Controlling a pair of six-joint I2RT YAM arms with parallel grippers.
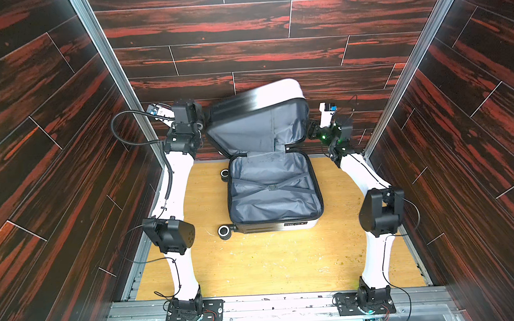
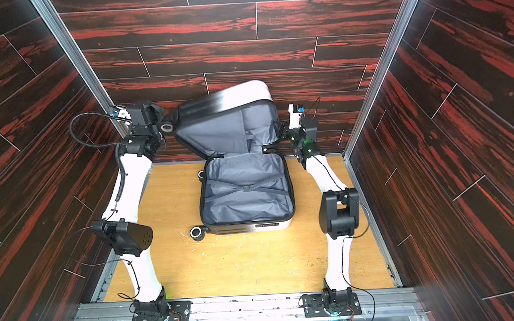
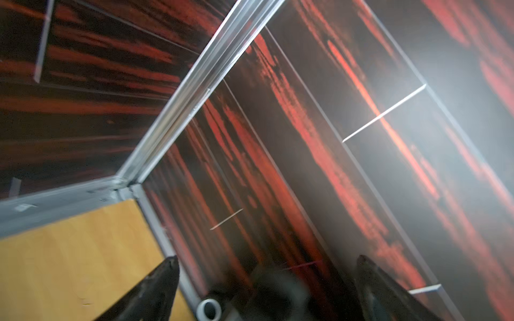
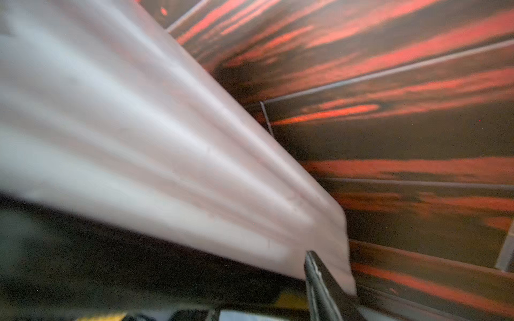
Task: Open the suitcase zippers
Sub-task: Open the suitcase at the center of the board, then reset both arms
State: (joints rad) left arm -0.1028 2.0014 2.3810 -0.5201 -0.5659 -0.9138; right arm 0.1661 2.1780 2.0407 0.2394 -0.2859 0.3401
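Grey-lined, the suitcase (image 1: 276, 196) lies open on the wooden table (image 1: 284, 261) near the back wall (image 1: 245, 48), its lid (image 1: 257, 119) tilted up; my left gripper (image 3: 267, 258) gapes wide, while the right gripper (image 1: 310, 132), at the lid's rim, I cannot read.

Open suitcase (image 1: 275, 196) on wooden tabletop (image 1: 269, 262)

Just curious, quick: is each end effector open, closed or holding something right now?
Left end effector: open wide.
Right end effector: cannot be told; only one finger shows, beside the suitcase lid.
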